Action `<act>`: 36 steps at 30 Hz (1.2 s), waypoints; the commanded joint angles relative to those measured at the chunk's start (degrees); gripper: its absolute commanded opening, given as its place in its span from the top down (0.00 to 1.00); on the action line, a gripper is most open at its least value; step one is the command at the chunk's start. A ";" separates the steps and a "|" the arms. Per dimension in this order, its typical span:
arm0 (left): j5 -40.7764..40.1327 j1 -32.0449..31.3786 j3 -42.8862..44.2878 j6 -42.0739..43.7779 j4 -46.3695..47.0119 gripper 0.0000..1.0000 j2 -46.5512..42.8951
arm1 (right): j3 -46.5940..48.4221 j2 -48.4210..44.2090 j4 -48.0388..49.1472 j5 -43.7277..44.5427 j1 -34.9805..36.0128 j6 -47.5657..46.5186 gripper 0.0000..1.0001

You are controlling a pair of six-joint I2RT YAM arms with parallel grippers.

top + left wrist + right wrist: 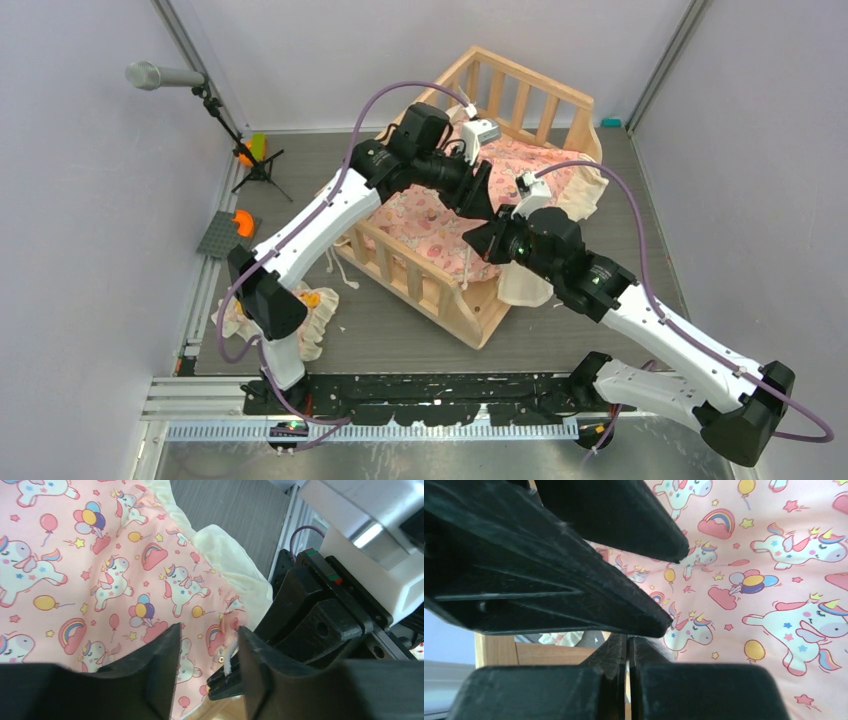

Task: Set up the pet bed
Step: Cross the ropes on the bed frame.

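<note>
My left gripper (492,208) and right gripper (478,238), top view: both over the unicorn cushion (425,215) in the pet bed (470,322), mid-table (400,345) toward the far edge.

Left wrist: left fingers (160,670) parted, empty; white tie string (228,662) at the right tips.

Right wrist: right clenched shut.

Step, I judge: passing the tie string between my grippers. Next: close the left gripper on the string as the right lets go.

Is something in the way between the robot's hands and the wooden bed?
Yes. The pink cushion lies inside the pet bed, covering its floor. The left gripper and right gripper are both over it, so it's between them and the planks.
</note>
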 commanded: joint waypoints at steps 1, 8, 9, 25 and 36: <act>-2.00 -0.06 -0.24 0.34 2.09 0.46 -5.03 | -0.85 -1.53 3.68 -4.17 0.32 3.22 1.00; -11.27 0.02 -1.04 -2.38 5.50 0.29 -13.13 | -0.08 1.01 3.31 -8.93 0.43 5.90 1.00; -12.78 0.01 -1.93 -2.78 6.16 0.29 -14.90 | 0.14 1.70 3.33 -9.93 0.38 6.36 1.00; -28.05 -1.75 -51.39 -9.48 17.17 0.41 -59.75 | 6.24 11.38 1.08 -21.51 3.21 13.28 1.00; -45.37 -18.78 -68.09 -10.44 28.99 0.43 -67.68 | 6.29 11.59 -4.60 -24.43 3.69 17.02 1.00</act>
